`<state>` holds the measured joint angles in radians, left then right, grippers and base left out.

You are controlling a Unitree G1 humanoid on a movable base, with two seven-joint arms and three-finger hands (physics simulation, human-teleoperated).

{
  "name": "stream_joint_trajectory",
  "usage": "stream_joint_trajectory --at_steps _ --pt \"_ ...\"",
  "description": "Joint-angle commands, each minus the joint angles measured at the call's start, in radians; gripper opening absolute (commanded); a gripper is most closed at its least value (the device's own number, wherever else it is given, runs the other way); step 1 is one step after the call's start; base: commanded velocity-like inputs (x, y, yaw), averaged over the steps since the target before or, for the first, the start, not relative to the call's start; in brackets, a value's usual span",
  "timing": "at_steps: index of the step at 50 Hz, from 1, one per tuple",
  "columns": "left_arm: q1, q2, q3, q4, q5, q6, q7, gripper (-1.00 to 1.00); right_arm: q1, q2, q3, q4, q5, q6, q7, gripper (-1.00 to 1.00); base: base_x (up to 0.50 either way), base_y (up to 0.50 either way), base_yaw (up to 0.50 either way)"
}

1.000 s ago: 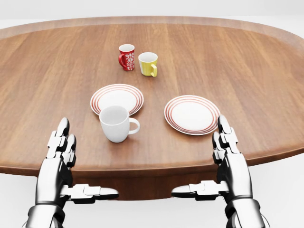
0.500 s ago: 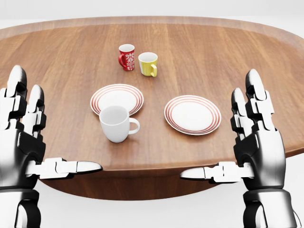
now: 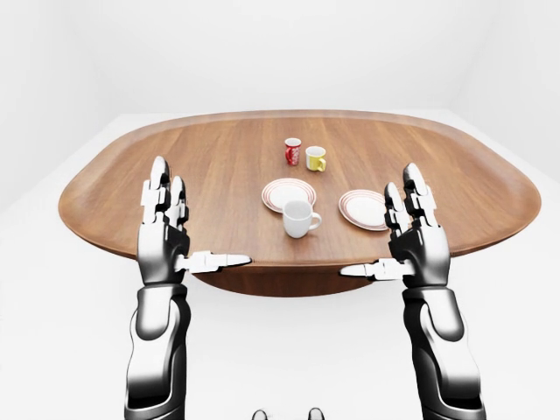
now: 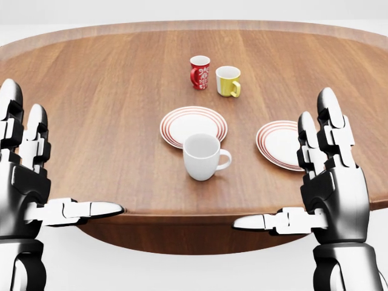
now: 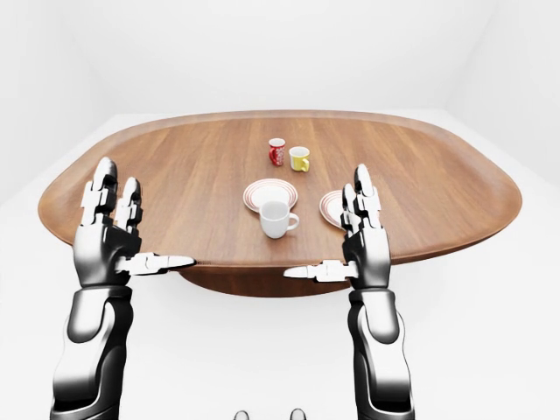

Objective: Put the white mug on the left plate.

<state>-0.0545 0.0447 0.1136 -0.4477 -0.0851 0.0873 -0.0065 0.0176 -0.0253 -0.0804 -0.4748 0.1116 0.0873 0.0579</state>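
No legible text, labels, brands, numbers or signs found in any view. The red mug (image 4: 199, 71), near the top edge of the surface (image 4: 109, 91) in the head view, carries a white pattern on its side; it is decorative and too small to read as lettering.
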Motion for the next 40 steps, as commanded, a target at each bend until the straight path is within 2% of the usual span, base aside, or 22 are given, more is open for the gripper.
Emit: stream_joint_trajectory --at_steps 1,6,18,25,40 --pt "0.000 0.002 0.003 0.001 -0.006 0.000 0.001 1.00 0.001 -0.001 0.000 0.001 -0.001 0.000 0.002 1.00 0.00 0.50 0.00" --pt "0.001 0.002 0.002 -0.004 -0.006 0.000 0.000 1.00 -0.001 0.000 0.002 0.011 -0.017 0.000 -0.006 1.00 0.00 0.45 0.00" --pt "0.005 0.001 0.001 0.000 0.006 0.000 -0.004 1.00 -0.004 -0.001 0.005 0.052 -0.047 0.000 -0.016 1.00 0.00 0.00 0.00" --pt "0.005 0.002 0.004 -0.016 -0.004 0.000 -0.004 1.00 0.006 0.002 -0.001 0.042 -0.002 0.000 0.008 1.00 0.00 0.00 0.00" --pt "0.010 0.002 0.004 -0.015 -0.005 0.000 -0.010 1.00 0.011 0.001 -0.001 0.040 0.006 0.000 0.017 1.00 0.48 0.07 0.00"
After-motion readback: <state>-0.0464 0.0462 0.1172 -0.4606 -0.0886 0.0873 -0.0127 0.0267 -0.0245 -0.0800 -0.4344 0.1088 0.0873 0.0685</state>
